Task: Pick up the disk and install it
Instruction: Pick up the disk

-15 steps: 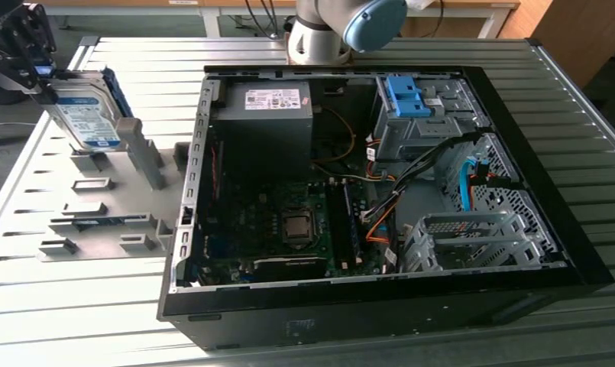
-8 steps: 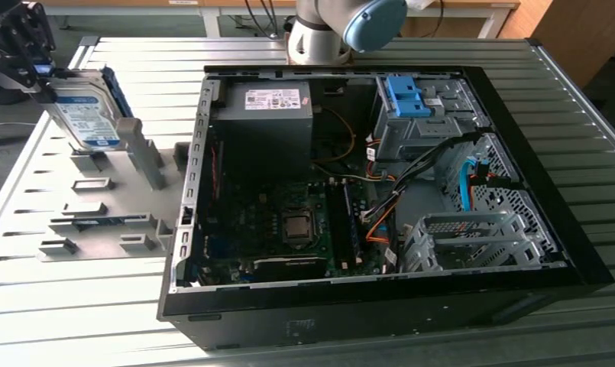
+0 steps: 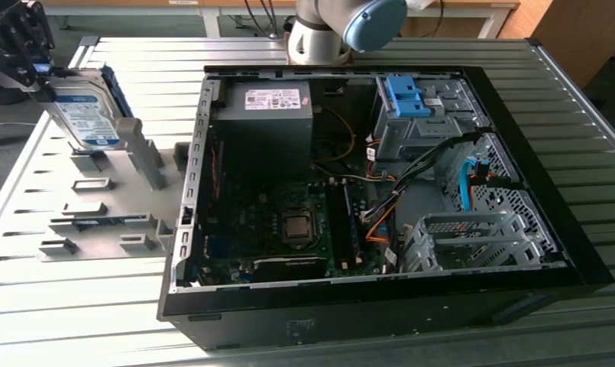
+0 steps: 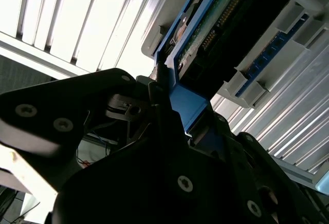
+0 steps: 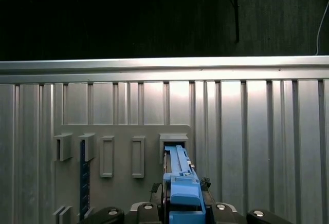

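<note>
At the exterior view's left, the tool [image 3: 44, 76] grips the top edge of the disk [image 3: 85, 115], which stands upright with its white-and-blue label facing the camera. Its lower end sits at a slot of the grey rack [image 3: 103, 222]; I cannot tell whether it is seated there or just clear of it. A grey post [image 3: 136, 149] of the rack stands just beside the disk.

In the second wrist view, the black fingers [image 4: 159, 106] are clamped on the disk's blue carrier, with the green circuit board [image 4: 205, 34] showing past them. In the first wrist view, the blue carrier [image 5: 180, 180] runs away from the tool toward one rack slot [image 5: 174, 142], and further slots lie beside it.

Towards the exterior view's right, the open case [image 3: 389, 317] lies on the slatted metal worktop [image 3: 72, 306], well apart from the disk. Inside are a motherboard [image 3: 286, 222], a blue-fronted bay [image 3: 409, 95] and a grey cage [image 3: 460, 241].
</note>
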`<state>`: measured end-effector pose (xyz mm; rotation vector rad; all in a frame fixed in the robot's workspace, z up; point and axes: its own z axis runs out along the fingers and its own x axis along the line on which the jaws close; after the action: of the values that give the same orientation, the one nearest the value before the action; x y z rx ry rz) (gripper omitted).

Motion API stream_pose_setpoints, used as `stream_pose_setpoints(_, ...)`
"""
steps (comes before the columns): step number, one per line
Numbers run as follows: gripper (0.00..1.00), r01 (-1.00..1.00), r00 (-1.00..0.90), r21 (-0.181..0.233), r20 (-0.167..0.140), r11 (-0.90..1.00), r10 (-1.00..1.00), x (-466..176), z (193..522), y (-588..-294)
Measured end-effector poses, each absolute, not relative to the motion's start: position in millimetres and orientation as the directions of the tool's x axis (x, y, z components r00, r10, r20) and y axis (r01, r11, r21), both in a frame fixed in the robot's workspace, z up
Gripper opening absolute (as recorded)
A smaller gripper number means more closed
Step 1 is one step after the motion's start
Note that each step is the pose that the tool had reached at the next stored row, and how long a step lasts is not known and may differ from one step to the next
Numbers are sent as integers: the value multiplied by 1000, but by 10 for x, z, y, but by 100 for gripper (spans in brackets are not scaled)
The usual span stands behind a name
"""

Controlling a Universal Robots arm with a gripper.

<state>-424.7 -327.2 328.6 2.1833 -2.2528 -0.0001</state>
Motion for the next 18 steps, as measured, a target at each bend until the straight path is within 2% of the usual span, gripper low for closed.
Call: stream_pose_setpoints(18, 36, -1000, -31, 3, 3, 31, -1000, -4247, 3322, -3272)
